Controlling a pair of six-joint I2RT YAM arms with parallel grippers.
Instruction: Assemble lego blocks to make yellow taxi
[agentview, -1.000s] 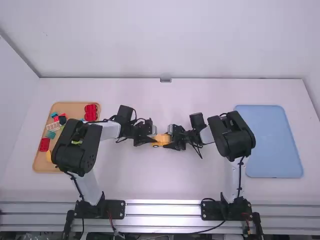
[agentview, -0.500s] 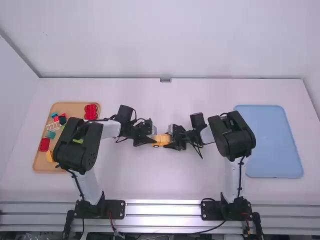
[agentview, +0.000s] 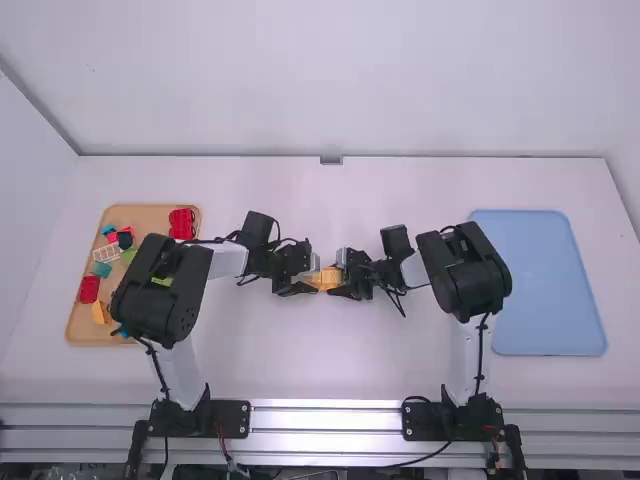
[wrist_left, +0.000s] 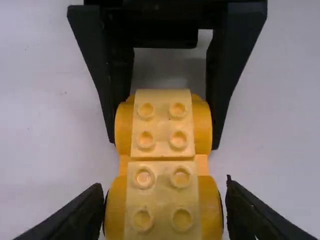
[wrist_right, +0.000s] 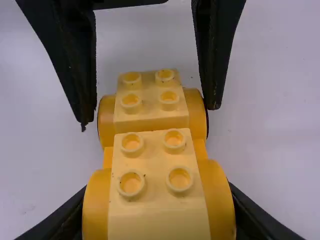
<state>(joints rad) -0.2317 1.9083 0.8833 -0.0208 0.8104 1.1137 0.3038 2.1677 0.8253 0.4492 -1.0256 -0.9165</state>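
Right hand (agentview: 338, 277) grips yellow car (wrist_left: 162, 200); left hand (agentview: 313, 277) spread around it.

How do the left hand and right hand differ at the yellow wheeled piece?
The right hand grips one end of the yellow wheeled piece, its fingers against the wheels; the left hand is open, a gap showing beside the wheels at the other end. In the high view, the left hand is at its left end, the right hand at its right. Both are black, two-fingered and astride the piece.
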